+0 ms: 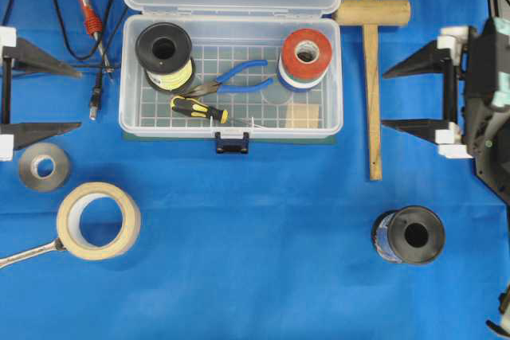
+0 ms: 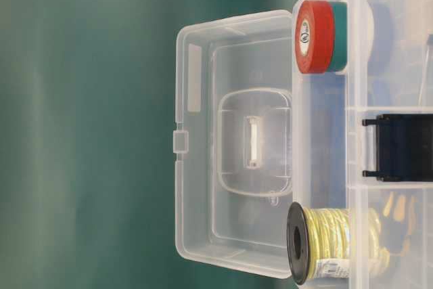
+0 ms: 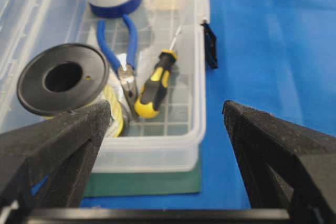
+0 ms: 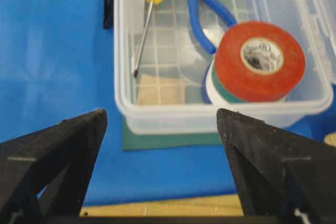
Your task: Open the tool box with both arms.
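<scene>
While the tool box (image 1: pixel 231 77) lies between them with its lid swung back, both end effectors stand released and grasp nothing. Left end effector (image 1: pixel 76 99) is apart from its left wall, and right end effector (image 1: pixel 386 99) has the wooden mallet (image 1: pixel 372 77) between it and the box.

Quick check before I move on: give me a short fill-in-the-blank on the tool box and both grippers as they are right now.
1. The lid of the tool box is ____.
2. The blue-handled pliers lie ____ the tool box.
3. The fingers of the left gripper and the right gripper are ____.
4. The wooden mallet lies ____ the tool box.

Missing words: open; inside; open; outside
</scene>
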